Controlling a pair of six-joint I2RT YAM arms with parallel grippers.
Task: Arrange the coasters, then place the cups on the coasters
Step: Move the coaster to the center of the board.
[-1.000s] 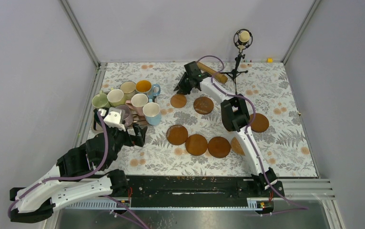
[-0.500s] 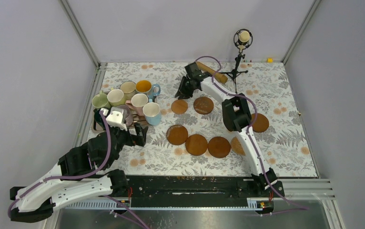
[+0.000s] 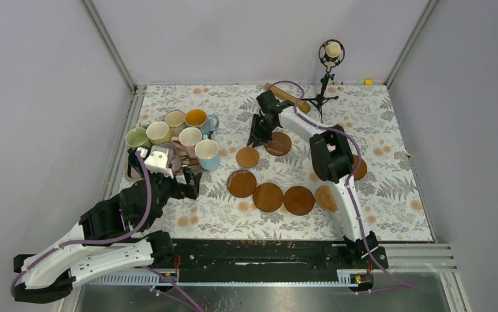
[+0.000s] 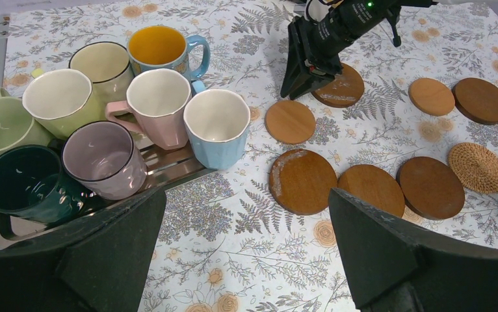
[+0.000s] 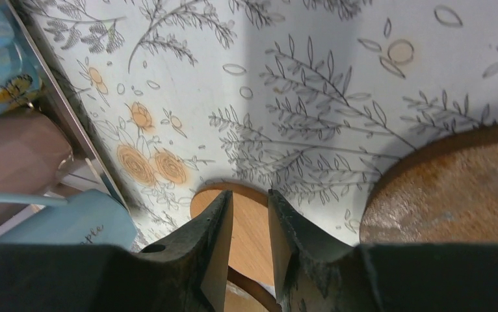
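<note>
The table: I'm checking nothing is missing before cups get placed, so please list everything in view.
mugs: eight, mixed colours, on the tray
tray: one, metal, left side
wooden coasters: seven, tan to dark brown, centre and right
woven coaster: one, straw, near row
microphone on stand: one, black, far edge
wooden rod: one, tan, far edge
left gripper: one, black, open, by the tray
right gripper: one, black, part open, at the far coasters

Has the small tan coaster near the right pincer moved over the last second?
Yes. The small tan coaster has slid toward the table's near edge: it was level with the far dark coaster and now lies closer to the near row's leftmost coaster.
</note>
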